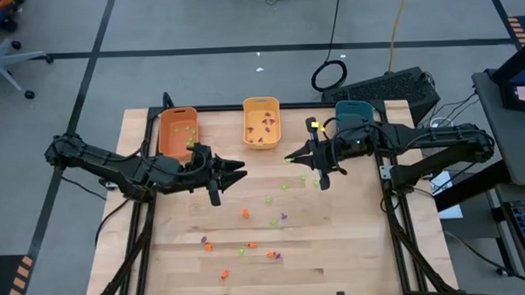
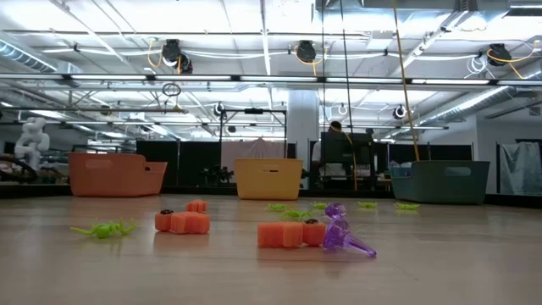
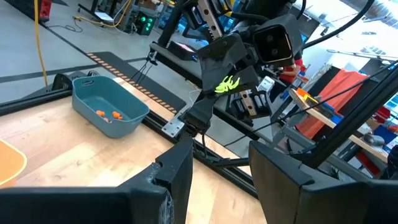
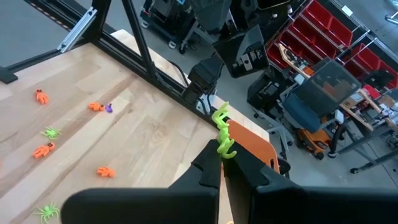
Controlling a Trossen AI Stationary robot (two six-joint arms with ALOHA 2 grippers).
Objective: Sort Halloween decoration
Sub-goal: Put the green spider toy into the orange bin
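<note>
From above, the orange bin [image 1: 177, 130] and yellow bin [image 1: 262, 121] already hold some trinkets, but plenty of Halloween decoration [image 1: 245, 214] is loose around 6 o'clock. In its wrist view, the right gripper [image 4: 228, 163] pinches a green trinket [image 4: 222, 132]. The left gripper [image 3: 217, 168] is half open and empty.

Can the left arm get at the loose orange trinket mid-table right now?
Probably yes: left gripper hangs open and empty, and the orange trinket lies on bare table with nothing between.
</note>
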